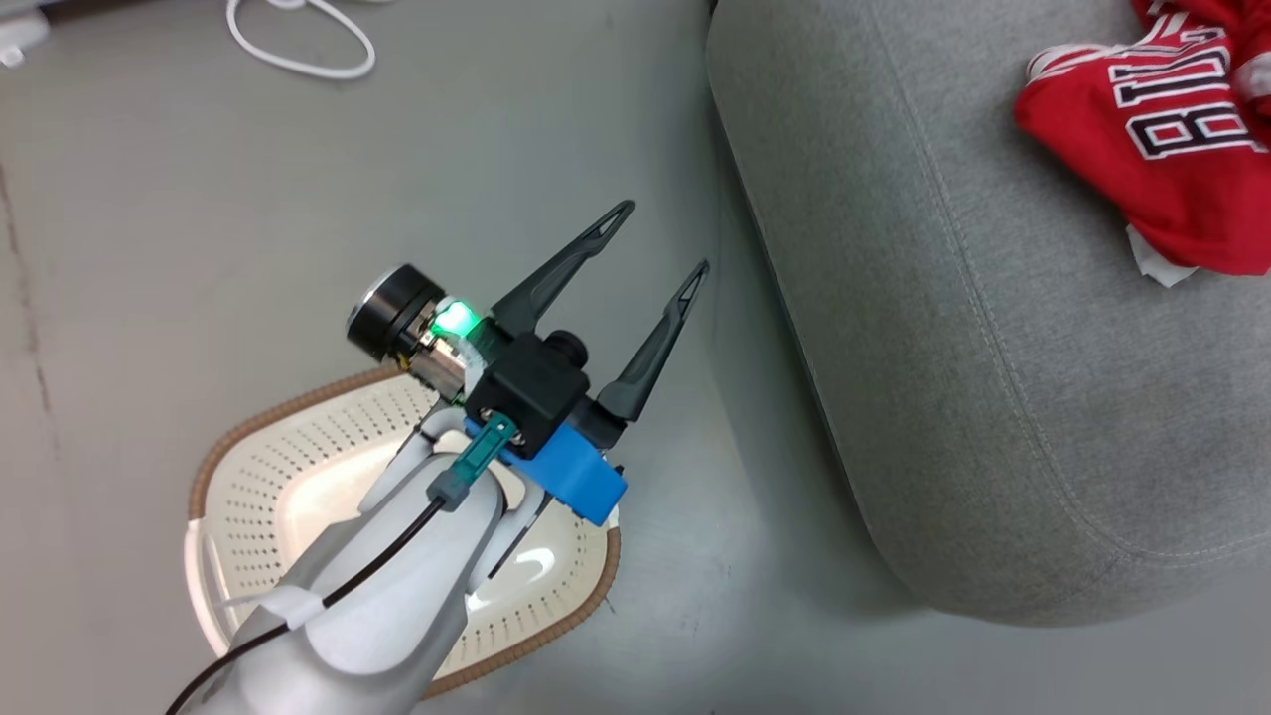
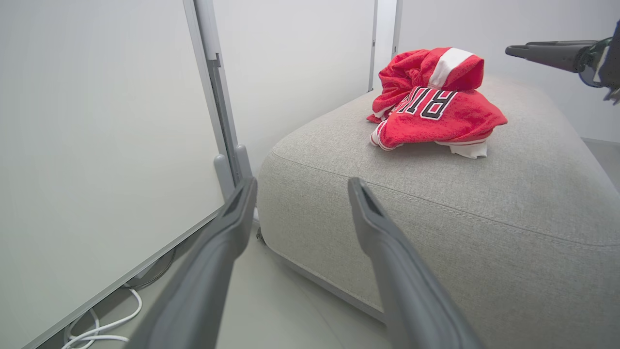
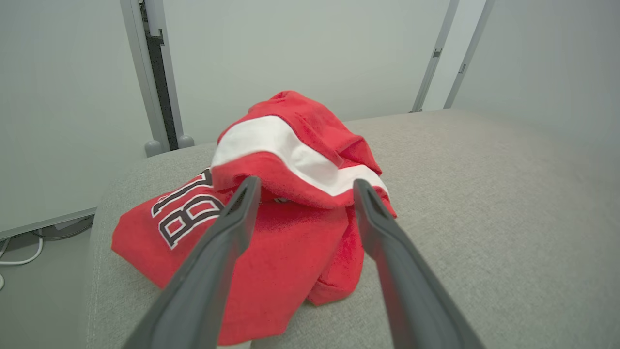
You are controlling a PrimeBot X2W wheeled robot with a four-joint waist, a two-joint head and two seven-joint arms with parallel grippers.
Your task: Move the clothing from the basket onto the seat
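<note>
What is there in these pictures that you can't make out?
- Basket bottom, head view: the left arm covers its middle.
- Jersey lettering, every view: folds hide part; the head view's right edge cuts it.
- Sofa's far end, head view: cut off by the edges.

basket (image 1: pixel 260 467) half behind the forearm (image 1: pixel 387 596), jersey (image 1: pixel 1142 149) partly past the edge

Soft, even, bright light falls from overhead. It glares white off the bottom of the basket (image 1: pixel 248 477) under my forearm, and a green lamp (image 1: pixel 455 320) glows at my wrist. The clothing (image 2: pixel 436 116) throws a faint shadow on the seat (image 2: pixel 484 218). Wrist views splay the wall posts (image 2: pixel 215 97) toward the edges. The fingers (image 2: pixel 208 281) of my left end effector (image 2: pixel 301 183) blur near the lens.
</note>
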